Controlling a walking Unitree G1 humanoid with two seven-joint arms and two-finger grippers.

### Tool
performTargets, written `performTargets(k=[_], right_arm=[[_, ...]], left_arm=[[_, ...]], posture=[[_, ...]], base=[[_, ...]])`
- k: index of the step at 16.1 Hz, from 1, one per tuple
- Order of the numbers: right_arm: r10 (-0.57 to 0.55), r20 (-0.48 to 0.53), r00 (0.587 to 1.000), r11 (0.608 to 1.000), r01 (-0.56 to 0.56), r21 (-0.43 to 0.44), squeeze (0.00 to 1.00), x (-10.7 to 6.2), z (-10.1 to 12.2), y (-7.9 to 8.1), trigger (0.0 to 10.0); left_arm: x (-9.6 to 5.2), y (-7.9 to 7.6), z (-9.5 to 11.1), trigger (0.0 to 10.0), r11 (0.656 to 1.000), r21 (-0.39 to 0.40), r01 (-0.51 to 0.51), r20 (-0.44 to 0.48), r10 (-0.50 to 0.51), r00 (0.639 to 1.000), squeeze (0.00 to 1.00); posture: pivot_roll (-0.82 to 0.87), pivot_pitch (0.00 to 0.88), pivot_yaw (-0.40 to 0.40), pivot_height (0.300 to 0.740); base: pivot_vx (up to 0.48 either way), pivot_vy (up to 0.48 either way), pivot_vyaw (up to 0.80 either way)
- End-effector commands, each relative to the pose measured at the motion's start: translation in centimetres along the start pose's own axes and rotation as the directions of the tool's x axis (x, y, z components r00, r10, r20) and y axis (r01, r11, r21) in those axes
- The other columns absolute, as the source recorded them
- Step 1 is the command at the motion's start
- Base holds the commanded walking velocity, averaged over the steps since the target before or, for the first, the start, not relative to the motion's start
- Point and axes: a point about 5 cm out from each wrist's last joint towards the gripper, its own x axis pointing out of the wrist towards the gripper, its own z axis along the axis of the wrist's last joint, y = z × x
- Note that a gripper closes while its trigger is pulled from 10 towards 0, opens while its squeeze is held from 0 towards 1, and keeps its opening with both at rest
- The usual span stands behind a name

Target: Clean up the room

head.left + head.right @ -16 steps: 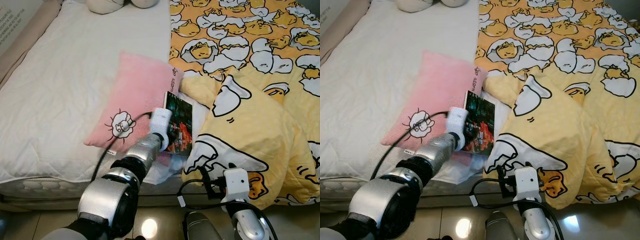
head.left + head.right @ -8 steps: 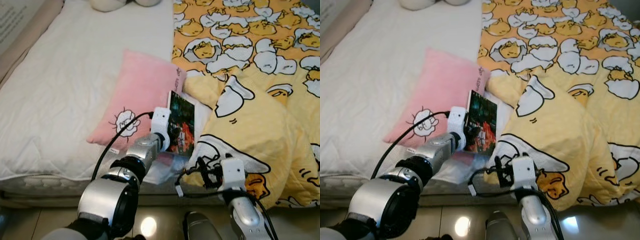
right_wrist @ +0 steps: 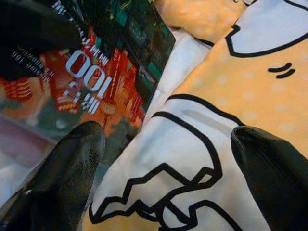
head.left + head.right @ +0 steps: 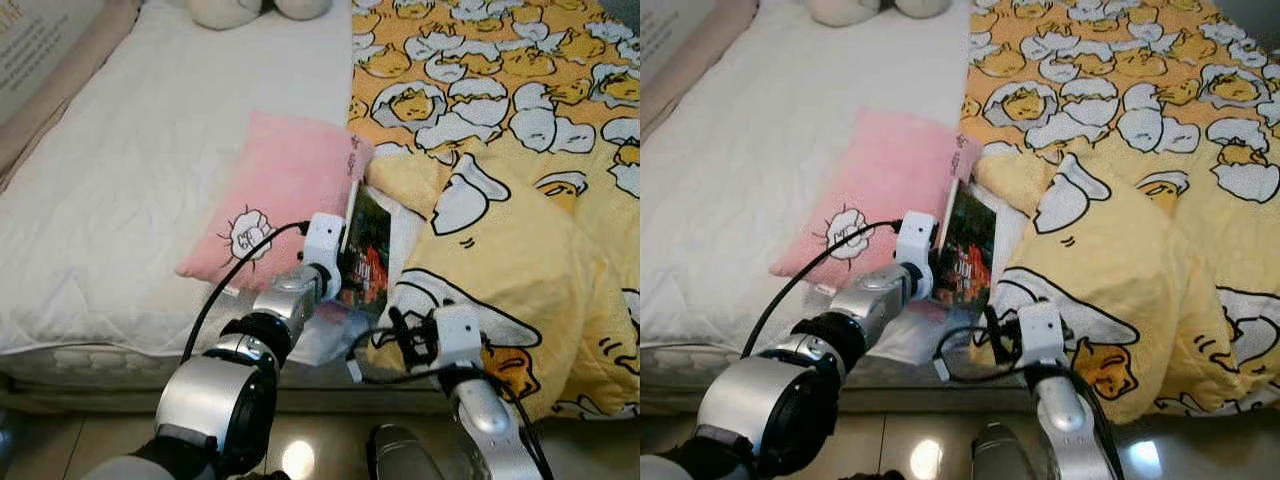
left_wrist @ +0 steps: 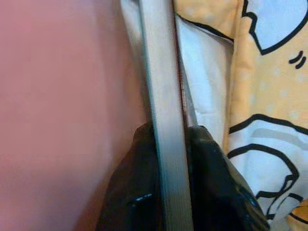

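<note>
Left gripper [image 5: 168,144] pinches a thin glossy book [image 4: 366,252] beside the fuzzy pink pillow [image 4: 280,195]; right gripper [image 3: 163,149] spread over the rumpled yellow duvet [image 4: 520,260]

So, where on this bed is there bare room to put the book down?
The white quilted mattress lies bare between the pink rectangular pillow and the bed's left edge. It is crowded where the left gripper clamps the colourful book, between the pillow and the bunched yellow egg-print blanket, with the open right gripper beside it.

"100" on the book cover [image 3: 96,72]
</note>
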Motion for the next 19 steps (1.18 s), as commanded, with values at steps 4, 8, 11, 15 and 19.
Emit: performTargets(k=[4, 8, 11, 15, 19], right_arm=[[0.014, 0.016, 1.000, 1.000, -0.015, 0.018, 0.00, 1.7, 0.4, 0.3, 10.0], [0.014, 0.048, 0.999, 1.000, -0.015, 0.012, 0.00, 3.3, 1.2, 0.0, 10.0], [-0.003, 0.091, 0.996, 1.000, 0.002, 0.007, 0.00, 4.1, 2.1, -0.3, 10.0], [-0.030, 0.199, 0.979, 0.999, 0.034, -0.016, 0.00, 4.8, 4.3, -0.9, 10.0], [-0.201, 0.351, 0.915, 0.980, 0.190, 0.067, 0.00, 5.1, 7.9, -2.6, 10.0]], left_arm=[[0.0, -0.3, 6.6, 0.0, 0.995, -0.058, 0.079, 0.223, -0.064, 0.973, 0.00], [-2.3, 3.0, 12.1, 0.0, 0.996, -0.042, 0.074, 0.414, -0.050, 0.909, 0.00], [-5.4, 7.4, 13.5, 0.0, 0.980, 0.139, -0.144, 0.543, 0.046, 0.838, 0.00], [-6.9, 9.8, 10.8, 10.0, 0.953, 0.071, -0.295, 0.574, 0.203, 0.793, 0.00], [-6.2, 9.0, 8.1, 10.0, 0.944, 0.103, -0.315, 0.539, 0.213, 0.815, 0.00]], posture=[[-0.29, 0.000, 0.097, 0.740], [-0.26, 0.000, 0.094, 0.740], [-0.23, 0.000, 0.084, 0.740], [-0.21, 0.000, 0.066, 0.740], [-0.24, 0.000, 0.091, 0.740]], base=[[0.000, 0.000, 0.00], [0.000, 0.000, 0.00], [0.000, 0.000, 0.00], [0.000, 0.120, 0.00], [0.000, 0.480, 0.00]])
